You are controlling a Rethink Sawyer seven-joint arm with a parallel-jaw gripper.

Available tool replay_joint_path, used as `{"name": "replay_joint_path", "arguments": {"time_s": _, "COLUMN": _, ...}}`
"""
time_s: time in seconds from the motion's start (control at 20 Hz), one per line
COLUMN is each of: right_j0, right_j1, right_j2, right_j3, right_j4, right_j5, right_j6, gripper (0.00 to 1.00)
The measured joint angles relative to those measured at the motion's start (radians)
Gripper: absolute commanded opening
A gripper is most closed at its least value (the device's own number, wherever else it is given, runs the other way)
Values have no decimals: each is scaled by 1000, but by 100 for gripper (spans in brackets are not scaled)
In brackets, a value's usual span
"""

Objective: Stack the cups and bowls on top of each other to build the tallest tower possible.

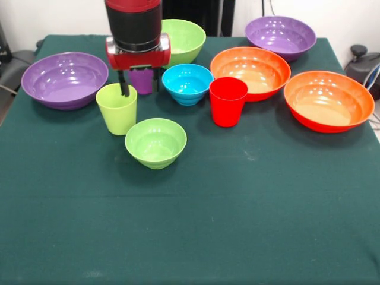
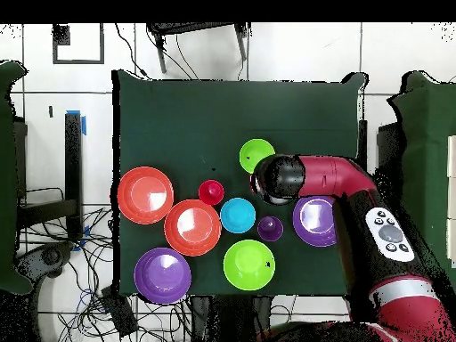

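My gripper [image 1: 140, 90] is open and hangs low over the table's far left part. One finger [image 1: 124, 86] is at the back right rim of the upright lime-green cup [image 1: 117, 110]; the other finger is outside that cup. The purple cup [image 1: 141, 81] shows between the fingers, standing farther back, and also in the overhead view [image 2: 270, 229]. The red cup [image 1: 228, 101], the small blue bowl [image 1: 187, 83] and the small lime-green bowl [image 1: 155, 142] stand apart on the cloth. In the overhead view the arm's wrist [image 2: 278, 177] hides the lime-green cup.
The medium lime-green bowl [image 1: 185, 37] stands behind the arm. Purple bowls sit at far left [image 1: 64, 79] and far right [image 1: 280, 37]. Two orange bowls [image 1: 250, 72] [image 1: 328, 101] stand to the right. The green cloth [image 1: 190, 225] covers the table.
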Motion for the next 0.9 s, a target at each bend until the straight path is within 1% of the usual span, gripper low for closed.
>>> {"name": "replay_joint_path", "arguments": {"time_s": 0.2, "right_j0": 3, "right_j1": -18, "right_j2": -1, "right_j3": 50, "right_j4": 0, "right_j5": 0, "right_j6": 0, "gripper": 100}}
{"name": "replay_joint_path", "arguments": {"time_s": 0.45, "right_j0": 8, "right_j1": -30, "right_j2": -3, "right_j3": 87, "right_j4": -9, "right_j5": -2, "right_j6": 0, "gripper": 100}}
{"name": "replay_joint_path", "arguments": {"time_s": 0.55, "right_j0": 9, "right_j1": -32, "right_j2": -3, "right_j3": 107, "right_j4": -32, "right_j5": -15, "right_j6": 0, "gripper": 100}}
{"name": "replay_joint_path", "arguments": {"time_s": 0.65, "right_j0": 9, "right_j1": -31, "right_j2": -3, "right_j3": 113, "right_j4": -44, "right_j5": -23, "right_j6": 0, "gripper": 100}}
{"name": "replay_joint_path", "arguments": {"time_s": 0.8, "right_j0": 7, "right_j1": -25, "right_j2": -3, "right_j3": 121, "right_j4": -80, "right_j5": -43, "right_j6": 0, "gripper": 100}}
{"name": "replay_joint_path", "arguments": {"time_s": 0.9, "right_j0": 6, "right_j1": -24, "right_j2": -3, "right_j3": 121, "right_j4": -85, "right_j5": -45, "right_j6": 0, "gripper": 100}}
